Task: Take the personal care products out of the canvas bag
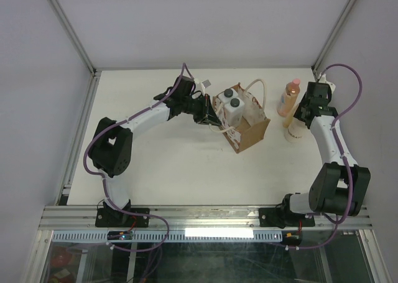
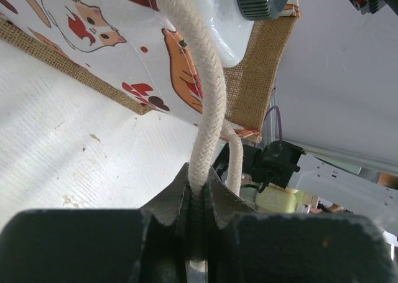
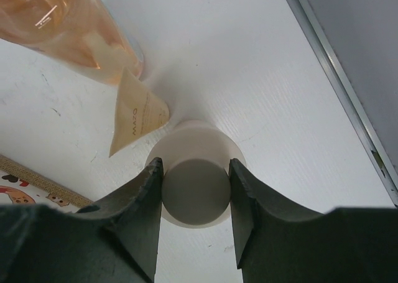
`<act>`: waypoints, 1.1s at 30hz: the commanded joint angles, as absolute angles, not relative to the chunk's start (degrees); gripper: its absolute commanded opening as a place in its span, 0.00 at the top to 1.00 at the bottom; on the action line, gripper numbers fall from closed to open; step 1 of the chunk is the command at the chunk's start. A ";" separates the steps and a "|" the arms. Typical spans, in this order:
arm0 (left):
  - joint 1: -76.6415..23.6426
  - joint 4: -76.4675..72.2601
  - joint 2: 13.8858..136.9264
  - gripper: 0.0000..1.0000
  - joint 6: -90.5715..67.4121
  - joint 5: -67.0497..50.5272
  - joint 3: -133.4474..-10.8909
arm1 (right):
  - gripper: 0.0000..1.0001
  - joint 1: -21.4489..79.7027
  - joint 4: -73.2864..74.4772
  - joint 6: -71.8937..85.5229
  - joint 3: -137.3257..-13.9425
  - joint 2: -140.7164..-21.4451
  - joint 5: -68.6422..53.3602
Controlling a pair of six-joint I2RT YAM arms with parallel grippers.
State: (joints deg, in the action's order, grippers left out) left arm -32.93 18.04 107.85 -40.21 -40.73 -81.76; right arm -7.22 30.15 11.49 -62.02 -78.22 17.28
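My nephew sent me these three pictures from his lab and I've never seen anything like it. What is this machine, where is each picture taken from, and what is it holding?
It is two robot arms bolted at the near edge of a white table. The overhead picture comes from a fixed camera above and behind them. The other two come from small cameras on each wrist, looking along the fingers.

On the table stands a small canvas bag with two white bottles with dark caps inside. Beside it stands a slim peach-orange bottle.

The left gripper is shut on the bag's cream rope handle. The right gripper is closed around a cream bottle, which stands next to the orange one.
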 commanded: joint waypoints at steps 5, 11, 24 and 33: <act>-32.85 17.05 107.78 1.00 -39.29 -42.03 -84.51 | 0.82 -7.47 26.34 10.45 -63.53 -77.76 15.42; -32.88 17.13 107.90 1.00 -39.55 -42.01 -84.86 | 0.46 -7.38 30.54 10.34 -66.17 -76.46 15.76; -32.95 17.05 106.08 1.00 -40.03 -40.00 -83.49 | 0.35 -1.71 35.50 6.41 -67.54 -63.17 2.33; -32.96 16.48 104.62 1.00 -41.01 -38.90 -81.83 | 0.22 9.48 35.48 3.45 -66.36 -60.11 -20.62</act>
